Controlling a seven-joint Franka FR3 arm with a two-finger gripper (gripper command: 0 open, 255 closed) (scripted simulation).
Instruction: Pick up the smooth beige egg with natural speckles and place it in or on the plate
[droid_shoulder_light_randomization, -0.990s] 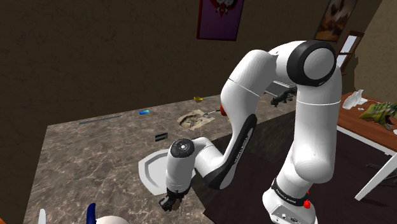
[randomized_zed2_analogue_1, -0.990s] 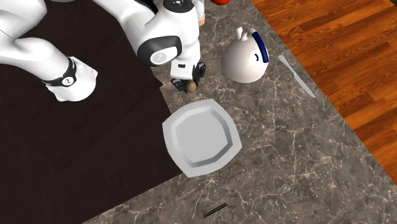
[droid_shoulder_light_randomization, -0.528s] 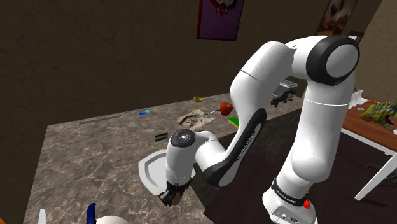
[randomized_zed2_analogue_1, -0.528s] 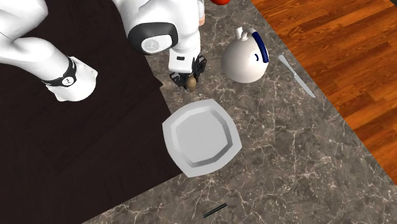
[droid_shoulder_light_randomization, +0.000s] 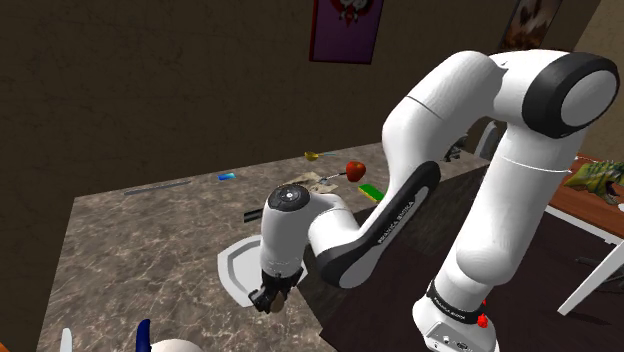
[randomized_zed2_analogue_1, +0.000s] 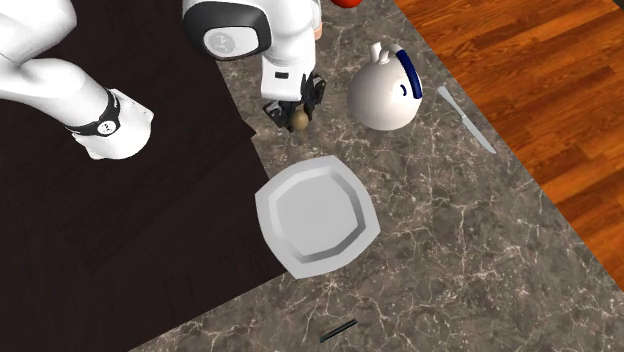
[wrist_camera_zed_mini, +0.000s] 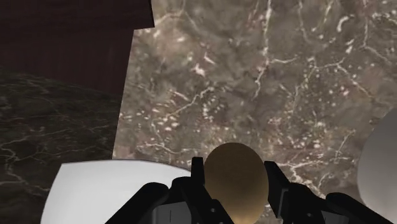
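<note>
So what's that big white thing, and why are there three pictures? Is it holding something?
The big white thing is a robot arm. It works at a dark marble counter. The three pictures show the same moment from three cameras: one beside the robot, one looking down from above, and one on the robot's own hand. At the end of the arm are two black fingers. They are squeezed around a tan egg, so yes, it is holding the egg. Close by on the counter lies a pale grey plate, which is where the egg is meant to go. There is also a round white pot with a blue stripe and a knife.
</note>
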